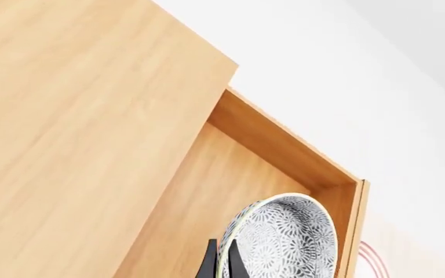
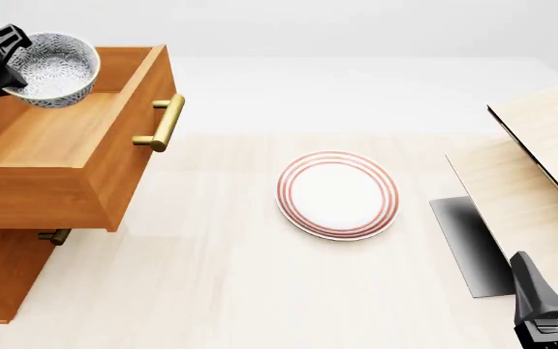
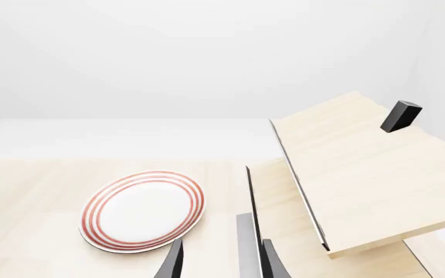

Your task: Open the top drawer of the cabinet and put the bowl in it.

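While pinched by its rim, the bowl [image 2: 56,67] hangs over the open top drawer [image 2: 61,134], upper left.
Left pincer [image 1: 220,260] nips the rim; likely rigid, glazed, slippery, breakable.

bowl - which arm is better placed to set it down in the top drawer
Left. The left gripper already pinches the bowl by its rim, above the open top drawer. The right gripper hangs far off, near the pale boards, holding nothing.
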Controlling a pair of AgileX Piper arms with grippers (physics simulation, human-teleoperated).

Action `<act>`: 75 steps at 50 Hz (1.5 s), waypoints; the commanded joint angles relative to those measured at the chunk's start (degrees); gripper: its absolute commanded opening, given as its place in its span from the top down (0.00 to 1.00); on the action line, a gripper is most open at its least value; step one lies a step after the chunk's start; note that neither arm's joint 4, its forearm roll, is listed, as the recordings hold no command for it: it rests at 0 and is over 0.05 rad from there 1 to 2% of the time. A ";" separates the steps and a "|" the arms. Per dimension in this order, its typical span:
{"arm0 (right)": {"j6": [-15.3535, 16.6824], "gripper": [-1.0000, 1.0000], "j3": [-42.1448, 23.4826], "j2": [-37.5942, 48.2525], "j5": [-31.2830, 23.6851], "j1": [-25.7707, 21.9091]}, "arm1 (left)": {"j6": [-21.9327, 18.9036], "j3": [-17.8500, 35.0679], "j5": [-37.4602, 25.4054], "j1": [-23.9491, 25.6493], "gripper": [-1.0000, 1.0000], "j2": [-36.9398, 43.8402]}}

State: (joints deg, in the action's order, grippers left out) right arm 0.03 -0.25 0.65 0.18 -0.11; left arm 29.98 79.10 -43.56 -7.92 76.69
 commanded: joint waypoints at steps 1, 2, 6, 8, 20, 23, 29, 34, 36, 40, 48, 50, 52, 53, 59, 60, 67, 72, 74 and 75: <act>0.02 0.00 0.02 -0.09 -0.01 0.02 | -0.54 0.49 1.09 -0.29 1.00 2.01; 0.01 0.00 0.02 -0.10 -0.01 0.02 | -0.41 0.44 1.26 -0.08 1.00 2.09; 0.01 0.00 0.02 -0.10 -0.01 0.02 | -0.64 0.71 1.47 -0.19 1.00 3.10; 0.02 0.00 0.02 -0.11 -0.01 0.01 | -1.00 0.97 1.34 -0.53 1.00 3.97; 0.01 0.00 0.02 -0.09 -0.01 0.02 | -1.10 0.99 2.56 -0.45 1.00 5.58; 0.02 0.00 0.02 -0.10 -0.01 0.03 | -1.10 1.06 2.76 -0.52 1.00 5.95; 0.01 0.00 0.02 -0.10 -0.02 0.04 | -1.27 1.55 2.91 -0.41 1.00 6.85; 0.00 0.00 0.02 -0.08 -0.01 0.03 | -1.17 0.07 4.24 -0.16 1.00 7.15; 0.00 0.00 0.02 -0.12 -0.02 0.02 | -0.94 -0.43 4.59 -0.04 1.00 7.02; -0.01 0.00 0.02 -0.08 -0.01 0.04 | -1.08 -0.31 4.51 -0.14 1.00 7.29; 0.01 0.00 0.02 -0.10 -0.01 0.00 | -1.40 0.08 4.18 -0.23 1.00 7.67; 0.00 0.00 0.02 -0.09 -0.01 0.03 | -1.08 -0.25 4.43 0.25 1.00 7.41; 0.00 0.00 0.02 -0.09 -0.02 0.03 | -2.28 0.40 3.56 0.41 1.00 7.65; -0.02 0.00 0.02 -0.09 -0.02 0.04 | -1.81 0.31 3.66 0.14 1.00 7.33; 0.00 0.00 0.02 -0.09 -0.01 0.03 | -2.36 1.94 2.09 0.46 0.00 7.68; -0.01 0.00 0.02 -0.09 -0.01 0.02 | -2.33 1.81 2.11 0.81 0.00 7.62; 0.00 0.00 0.02 -0.11 -0.02 0.02 | -2.38 1.13 2.06 0.17 0.00 7.66; 0.01 0.00 0.02 -0.09 -0.01 0.02 | -2.71 2.14 0.88 -0.02 0.00 7.01; 0.01 0.00 0.02 -0.09 -0.01 0.02 | -2.57 2.63 0.40 0.39 0.00 6.93; 0.03 0.00 0.02 -0.11 -0.01 0.01 | -2.82 3.05 -0.14 0.24 0.00 6.70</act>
State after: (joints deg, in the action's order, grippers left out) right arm 0.03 -0.25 0.65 0.18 -0.12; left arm 27.52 80.79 -41.66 -7.67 84.34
